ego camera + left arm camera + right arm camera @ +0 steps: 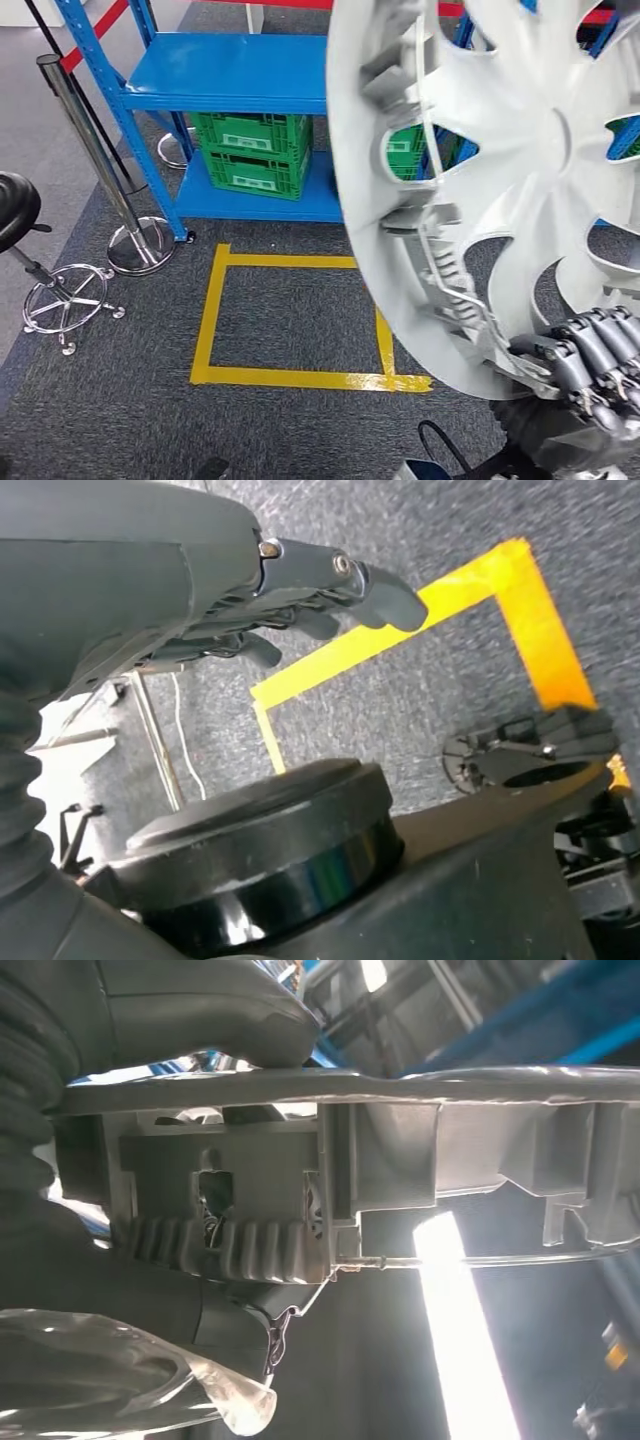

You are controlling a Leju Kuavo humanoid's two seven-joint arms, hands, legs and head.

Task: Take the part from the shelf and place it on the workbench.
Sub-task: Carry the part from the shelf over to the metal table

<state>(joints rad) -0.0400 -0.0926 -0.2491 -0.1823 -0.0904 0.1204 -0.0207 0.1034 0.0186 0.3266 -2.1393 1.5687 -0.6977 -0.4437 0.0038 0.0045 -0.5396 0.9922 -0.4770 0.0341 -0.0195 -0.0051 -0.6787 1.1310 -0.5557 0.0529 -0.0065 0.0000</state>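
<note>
A large silver wheel cover (521,170) with curved spokes is held up close in front of the head view, inner side toward me, covering the right half. My right hand (596,355) grips its lower rim at the bottom right, fingers wrapped around the edge. Up close in the right wrist view, the wheel cover's ribbed clips (317,1210) sit against my right hand's thumb (204,1005). My left hand (302,590) hangs over the carpet, its fingers stretched out and holding nothing.
A blue shelf (226,75) stands ahead with green crates (253,150) on its lower level. A yellow taped square (294,375) marks the grey carpet. A chrome post (90,135), its round base, and a black stool (15,205) stand to the left.
</note>
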